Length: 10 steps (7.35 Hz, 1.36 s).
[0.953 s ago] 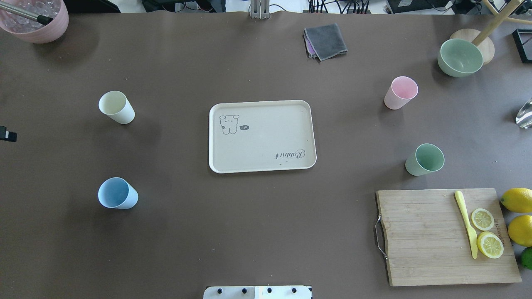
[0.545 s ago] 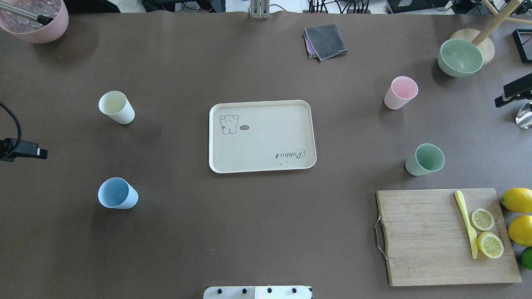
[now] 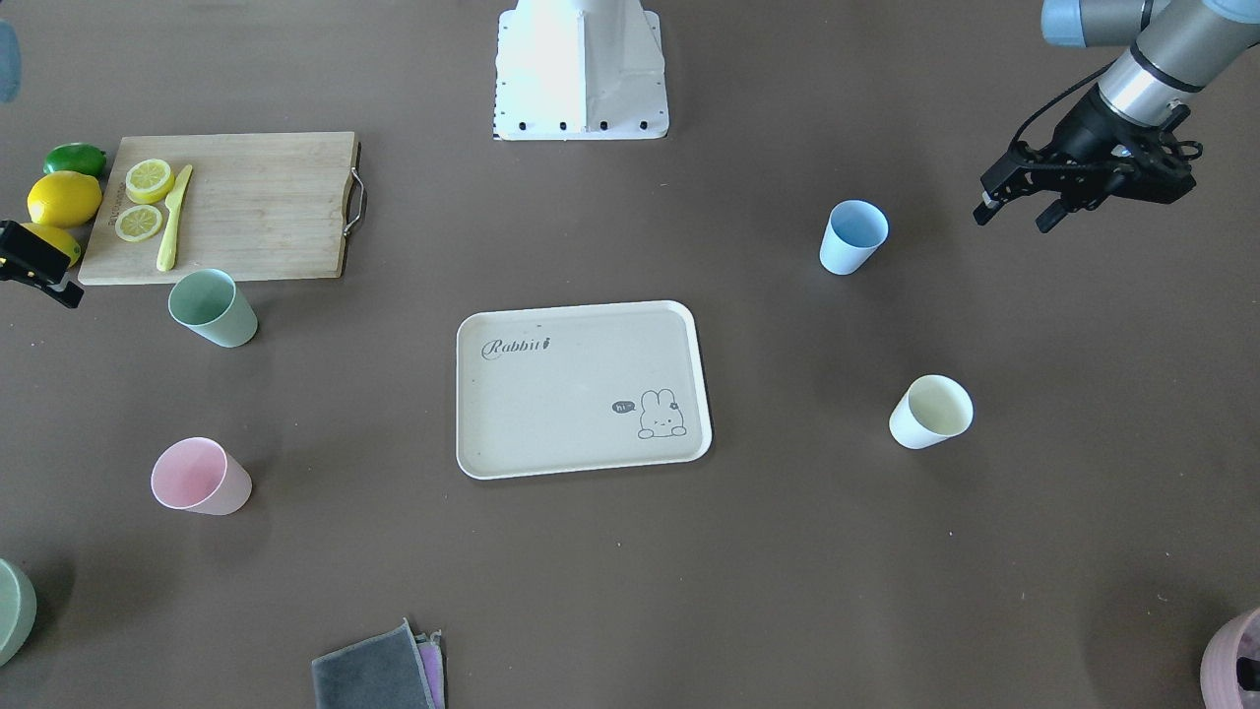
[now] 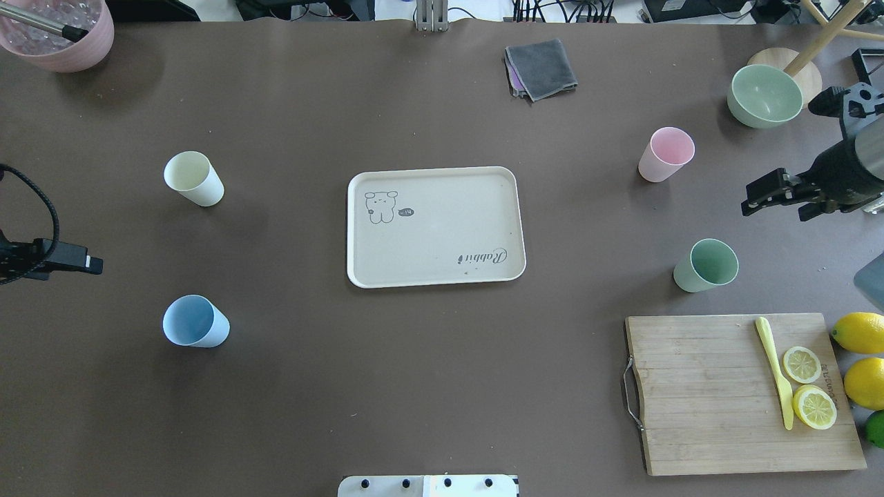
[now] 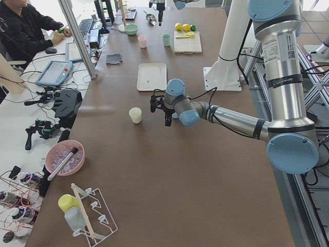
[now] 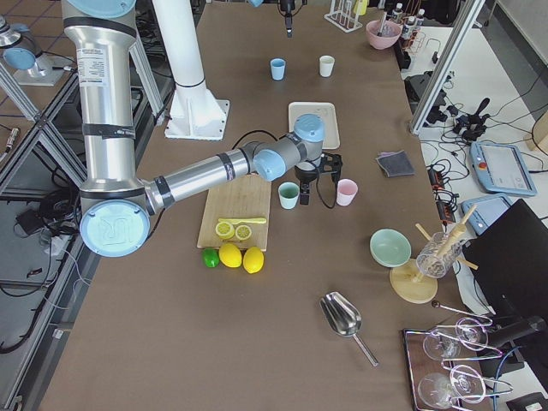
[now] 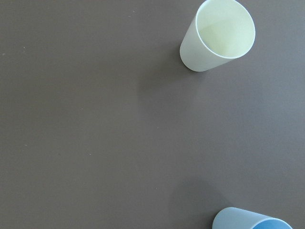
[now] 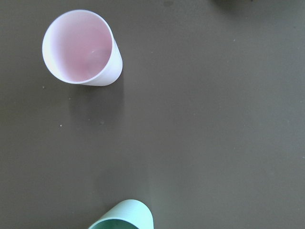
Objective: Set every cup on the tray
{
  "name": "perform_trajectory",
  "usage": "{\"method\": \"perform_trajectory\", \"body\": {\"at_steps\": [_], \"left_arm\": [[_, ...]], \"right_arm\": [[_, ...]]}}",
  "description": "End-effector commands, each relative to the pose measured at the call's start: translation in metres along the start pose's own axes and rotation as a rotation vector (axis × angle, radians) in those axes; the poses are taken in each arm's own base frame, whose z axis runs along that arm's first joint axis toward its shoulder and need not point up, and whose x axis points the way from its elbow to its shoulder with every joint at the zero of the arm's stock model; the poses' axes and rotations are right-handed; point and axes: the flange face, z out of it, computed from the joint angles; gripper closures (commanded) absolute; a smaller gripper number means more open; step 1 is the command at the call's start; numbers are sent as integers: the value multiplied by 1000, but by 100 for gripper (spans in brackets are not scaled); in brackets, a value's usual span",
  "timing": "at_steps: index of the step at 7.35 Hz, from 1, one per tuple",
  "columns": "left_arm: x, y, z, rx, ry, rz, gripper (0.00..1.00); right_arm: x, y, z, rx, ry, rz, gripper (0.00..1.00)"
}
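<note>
Front view: the tray (image 3: 581,394), lettered "Rabbit" with a bunny saying "hi", lies empty mid-table. All four cups stand on the table, well apart from it. The left gripper (image 3: 1014,212) hangs empty with jaws apart, right of the blue cup (image 3: 852,236) and cream cup (image 3: 930,412).

Overhead: the right gripper (image 4: 773,207), jaws spread and empty, hangs right of the pink cup (image 4: 665,154) and green cup (image 4: 706,265).

Wrist views: each looks down on its own two cups.

Probably the first reach. Next, each gripper must drop over a cup rim and close.
</note>
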Motion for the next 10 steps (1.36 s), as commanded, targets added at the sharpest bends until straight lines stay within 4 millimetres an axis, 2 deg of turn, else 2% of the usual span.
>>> {"method": "perform_trajectory", "body": {"at_steps": [1, 2, 4, 7, 9, 10], "left_arm": [[7, 0, 4, -8, 7, 4, 2], [7, 0, 5, -8, 7, 4, 2], [6, -1, 6, -8, 6, 4, 2], [5, -1, 7, -10, 3, 2, 2], [7, -3, 8, -8, 4, 3, 3], [7, -3, 8, -8, 3, 2, 3]], "right_arm": [[-3, 12, 40, -24, 26, -44, 0], [-6, 17, 52, -44, 30, -54, 0], [-12, 22, 58, -61, 28, -69, 0], [-21, 33, 79, -87, 50, -95, 2], [-20, 33, 81, -88, 53, -94, 99], [-23, 32, 80, -83, 51, -95, 100]]}}
